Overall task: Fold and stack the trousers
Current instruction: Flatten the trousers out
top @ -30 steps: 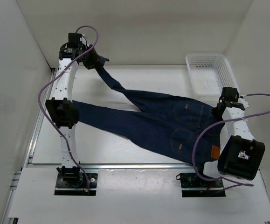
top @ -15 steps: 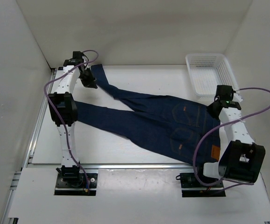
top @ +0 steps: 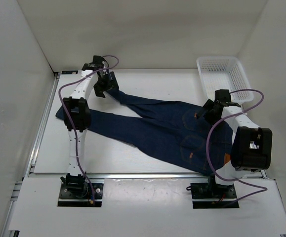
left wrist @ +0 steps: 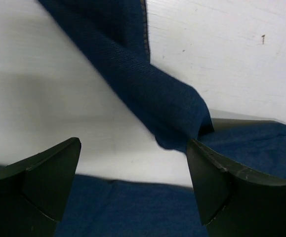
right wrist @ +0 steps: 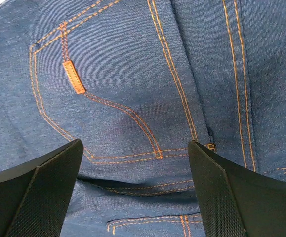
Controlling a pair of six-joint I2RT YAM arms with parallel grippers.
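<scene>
The dark blue trousers [top: 157, 128] lie flat across the table, waist at the right, both legs running left. My left gripper [top: 103, 88] hovers over the far leg's end, open and holding nothing. In the left wrist view the left gripper [left wrist: 133, 148] frames white table, with the trouser leg [left wrist: 147, 89] just beyond it. My right gripper [top: 206, 112] hangs over the seat, open. The right wrist view shows the right gripper [right wrist: 135, 143] above a back pocket [right wrist: 108, 98] with orange stitching, nothing pinched.
A white mesh basket [top: 222, 76] stands at the back right corner. White walls close in the table on three sides. A metal rail [top: 39, 138] runs along the table's left edge.
The left gripper let go of the far leg, which now lies on the table, and moved down. The right gripper moved left over the seat and opened.
</scene>
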